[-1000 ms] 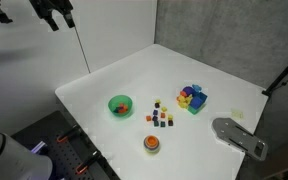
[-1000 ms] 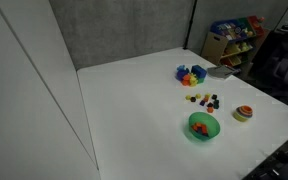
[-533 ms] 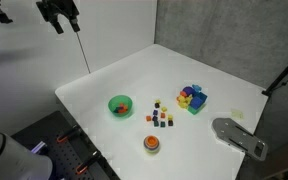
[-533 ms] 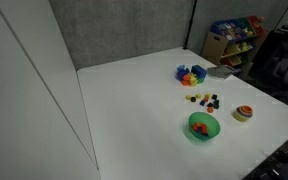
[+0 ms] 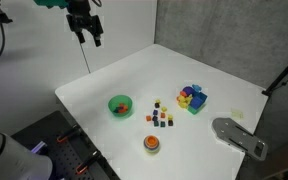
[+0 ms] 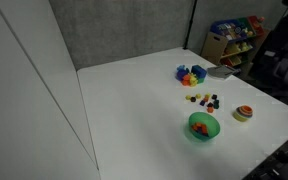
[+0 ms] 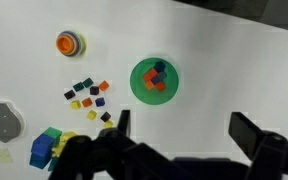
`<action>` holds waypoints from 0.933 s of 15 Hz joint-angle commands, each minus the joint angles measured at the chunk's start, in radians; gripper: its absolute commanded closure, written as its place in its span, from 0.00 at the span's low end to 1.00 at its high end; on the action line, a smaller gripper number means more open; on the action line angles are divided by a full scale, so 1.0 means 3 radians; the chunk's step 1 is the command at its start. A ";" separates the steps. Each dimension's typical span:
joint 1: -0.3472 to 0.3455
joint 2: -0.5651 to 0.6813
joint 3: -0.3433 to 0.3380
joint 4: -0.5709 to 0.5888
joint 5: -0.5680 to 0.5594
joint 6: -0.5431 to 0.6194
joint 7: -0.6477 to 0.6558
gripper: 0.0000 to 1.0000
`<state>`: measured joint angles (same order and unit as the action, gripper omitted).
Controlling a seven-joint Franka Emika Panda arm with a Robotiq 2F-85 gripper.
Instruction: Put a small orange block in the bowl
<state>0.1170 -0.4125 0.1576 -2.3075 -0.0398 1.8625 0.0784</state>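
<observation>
The green bowl (image 5: 112, 103) stands near the table's front edge; it also shows in the other exterior view (image 6: 196, 131) and in the wrist view (image 7: 137, 80). Orange-red small blocks (image 7: 158, 85) and a blue one lie inside it. Several tiny coloured cubes (image 7: 88, 99) lie loose beside the bowl, in both exterior views (image 5: 161, 117) (image 6: 204, 100); at least one looks orange (image 7: 103, 87). My gripper (image 5: 87, 25) hangs high above the table near the bowl, well away from the cubes. In the wrist view the gripper (image 7: 184, 128) is open and empty.
A small stack of coloured rings with an orange top sits near the front edge. A pile of bigger bright blocks (image 5: 192, 97) (image 7: 49, 146) lies behind the cubes. A grey flat object (image 5: 239, 137) hangs over the table's edge. A toy shelf (image 6: 234, 38) stands beyond the table.
My gripper has moved to the right and slightly down in the exterior view, toward the table. The bowl, cubes and ring stack have not moved.
</observation>
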 commanded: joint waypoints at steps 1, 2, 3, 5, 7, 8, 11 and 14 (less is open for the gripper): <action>-0.0079 0.0380 -0.0139 0.0041 0.0139 0.0306 0.0031 0.00; -0.0103 0.0484 -0.0165 0.0044 0.0157 0.0392 0.0038 0.00; -0.0127 0.0599 -0.0193 0.0040 0.0167 0.0499 0.0043 0.00; -0.0176 0.0836 -0.0248 0.0045 0.0192 0.0715 0.0062 0.00; -0.0215 0.1057 -0.0297 0.0057 0.0231 0.0930 0.0082 0.00; -0.0237 0.1166 -0.0322 0.0058 0.0252 0.1058 0.0109 0.00; -0.0290 0.1460 -0.0389 0.0036 0.0239 0.1490 0.0205 0.00; -0.0332 0.1764 -0.0467 0.0034 0.0213 0.1879 0.0321 0.00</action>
<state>0.0288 0.0443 0.0342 -2.3081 0.0205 2.3436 0.1334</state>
